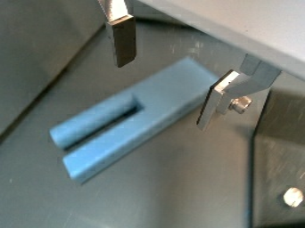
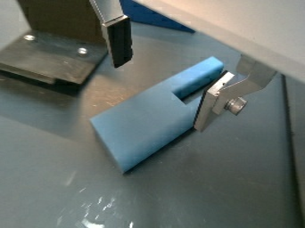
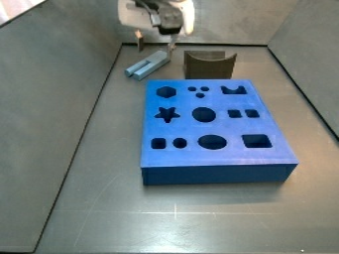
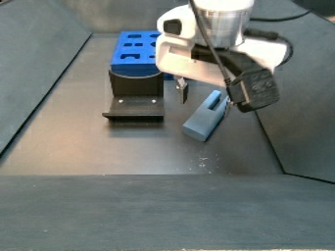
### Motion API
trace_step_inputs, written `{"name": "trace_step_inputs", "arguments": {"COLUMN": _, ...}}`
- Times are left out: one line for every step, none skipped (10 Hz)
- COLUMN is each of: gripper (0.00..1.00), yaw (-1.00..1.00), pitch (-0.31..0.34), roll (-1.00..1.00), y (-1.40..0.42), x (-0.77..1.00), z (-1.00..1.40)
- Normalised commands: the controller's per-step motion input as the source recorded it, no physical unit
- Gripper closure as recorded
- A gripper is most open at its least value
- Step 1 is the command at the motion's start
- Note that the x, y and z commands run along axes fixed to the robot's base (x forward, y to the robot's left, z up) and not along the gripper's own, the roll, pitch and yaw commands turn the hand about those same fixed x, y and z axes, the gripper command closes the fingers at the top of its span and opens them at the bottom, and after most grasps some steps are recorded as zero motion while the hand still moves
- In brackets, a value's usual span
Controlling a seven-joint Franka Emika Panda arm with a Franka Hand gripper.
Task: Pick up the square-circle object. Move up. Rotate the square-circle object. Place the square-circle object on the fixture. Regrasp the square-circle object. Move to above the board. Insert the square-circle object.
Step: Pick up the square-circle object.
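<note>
The square-circle object [image 1: 131,116] is pale blue. The board [image 3: 212,139] is a deeper, saturated blue with dark cut-outs. The fixture [image 3: 208,64] is dark brown. Above the peg, the gripper [image 2: 167,67] has 2 silver fingers [image 2: 215,102] with dark pads; its body is white.

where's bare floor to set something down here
Open floor lies in front of the board and along its long side toward the wall. It is crowded at the far end: the square-circle object, the fixture and the open end effector above the object sit close together.
</note>
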Motion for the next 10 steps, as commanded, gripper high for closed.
{"name": "trace_step_inputs", "arguments": {"gripper": 0.00, "yaw": -0.17, "pitch": -0.144, "roll": -0.18, "y": -0.06, "x": -0.22, "z": -0.69}}
{"name": "trace_step_inputs", "arguments": {"gripper": 0.00, "yaw": -0.11, "pitch": -0.136, "roll": -0.20, "y": 0.00, "x": -0.19, "z": -0.58}}
{"name": "trace_step_inputs", "arguments": {"gripper": 0.00, "yaw": -0.11, "pitch": -0.090, "roll": -0.15, "y": 0.00, "x": 0.00, "z": -0.46}}
{"name": "trace_step_inputs", "arguments": {"gripper": 0.00, "yaw": -0.08, "pitch": -0.053, "roll": -0.11, "y": 0.00, "x": 0.00, "z": -0.28}}
{"name": "trace_step_inputs", "arguments": {"gripper": 0.00, "yaw": 0.00, "pitch": -0.009, "roll": 0.00, "y": 0.00, "x": 0.00, "z": -0.03}}
{"name": "trace_step_inputs", "arguments": {"gripper": 0.00, "yaw": 0.06, "pitch": -0.070, "roll": 0.00, "y": 0.00, "x": -0.10, "z": 0.00}}
{"name": "trace_step_inputs", "arguments": {"gripper": 0.00, "yaw": 0.00, "pitch": 0.000, "roll": 0.01, "y": 0.00, "x": 0.00, "z": 0.00}}
{"name": "trace_step_inputs", "arguments": {"gripper": 0.00, "yaw": 0.00, "pitch": 0.000, "roll": 0.00, "y": 0.00, "x": 0.00, "z": 0.00}}
{"name": "trace_step_inputs", "arguments": {"gripper": 1.00, "yaw": 0.00, "pitch": 0.000, "roll": 0.00, "y": 0.00, "x": 0.00, "z": 0.00}}
{"name": "trace_step_inputs", "arguments": {"gripper": 1.00, "yaw": 0.00, "pitch": 0.000, "roll": 0.00, "y": 0.00, "x": 0.00, "z": 0.00}}
